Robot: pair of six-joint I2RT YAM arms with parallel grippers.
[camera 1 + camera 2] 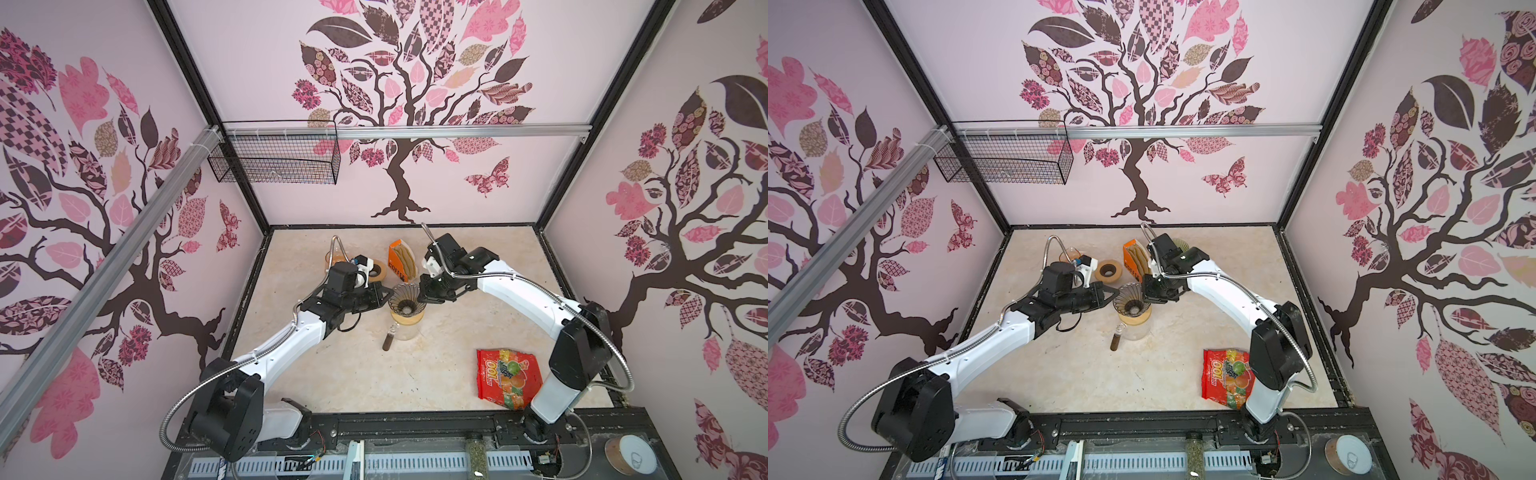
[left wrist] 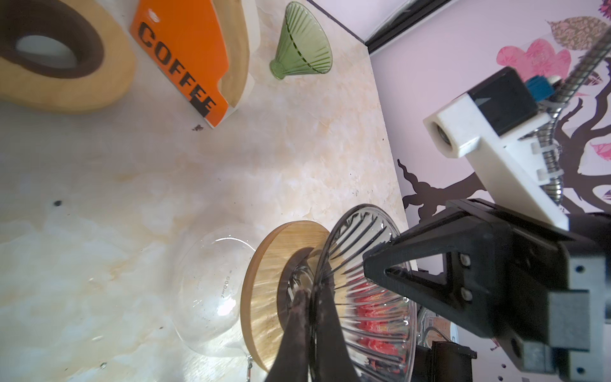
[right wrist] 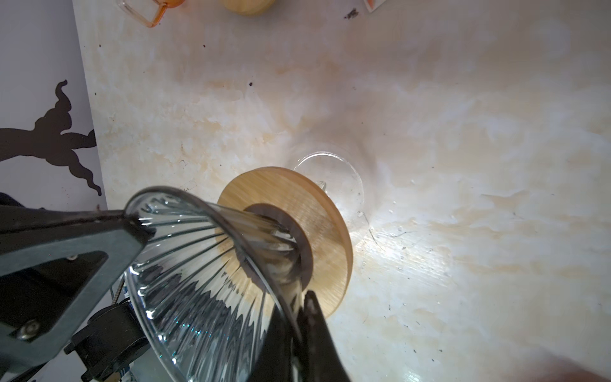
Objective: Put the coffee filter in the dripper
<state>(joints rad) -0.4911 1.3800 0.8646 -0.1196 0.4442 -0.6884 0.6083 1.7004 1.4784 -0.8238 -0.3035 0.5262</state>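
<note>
Table (image 1: 365, 374): cream marble pattern, tan veining, scattered dark specks.
Walls (image 1: 257, 62): pale pink; dark brown tree print, pink and patterned leaves.
Dripper (image 1: 406, 296): clear glass, ribbed, faint dark tint.
Wooden collar (image 3: 317, 205): light bamboo grain, dark brown centre.
Carafe (image 2: 211, 291): clear glass.
Filter box (image 2: 180, 56): orange, black "COFFEE" lettering.
Filters (image 1: 407, 262): tan-brown.
Green dripper (image 2: 302, 39): translucent, ribbed.
Wood ring (image 2: 109, 76): pale wood, dark brown inner band.
Candy bag (image 1: 509, 378): red, multicoloured fruit print.
Wire basket (image 1: 274, 162): black mesh.
Left gripper (image 2: 307, 330), right gripper (image 3: 297, 330): black.
</note>
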